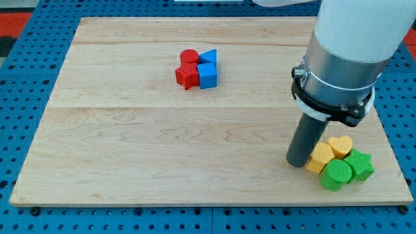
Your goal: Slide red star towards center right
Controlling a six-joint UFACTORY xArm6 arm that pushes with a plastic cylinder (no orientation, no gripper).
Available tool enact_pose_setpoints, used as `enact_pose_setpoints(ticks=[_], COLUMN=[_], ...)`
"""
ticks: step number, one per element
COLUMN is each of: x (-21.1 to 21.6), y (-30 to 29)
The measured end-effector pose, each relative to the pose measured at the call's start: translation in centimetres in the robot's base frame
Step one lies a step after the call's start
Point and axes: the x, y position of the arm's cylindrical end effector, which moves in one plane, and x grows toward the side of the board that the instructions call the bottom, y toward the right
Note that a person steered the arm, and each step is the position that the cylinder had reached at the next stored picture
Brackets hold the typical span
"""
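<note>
The red star (pixel 186 76) lies on the wooden board (pixel 130 143) at the upper middle, in a tight cluster. A red cylinder (pixel 189 57) touches it from above, a blue cube (pixel 207 75) from the right, and a blue triangle (pixel 209 56) sits above the cube. My tip (pixel 298 161) rests at the lower right of the board, far from the red star. It touches the left side of a yellow block (pixel 318 158).
At the lower right sit a yellow heart (pixel 340 146), a green star (pixel 359 164) and a green cylinder (pixel 337 175), packed together near the board's right and bottom edges. The arm's white and grey body (pixel 344 58) hangs over the right side.
</note>
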Motion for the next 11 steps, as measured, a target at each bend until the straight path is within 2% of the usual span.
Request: enact_pose_setpoints(ticks=[1, 2, 5, 6, 8, 11], x=[-1.0, -6.6, -12.5, -15.4, -16.6, -21.1], y=[-7.0, -9.8, -23.4, -24.2, -19.3, -18.6])
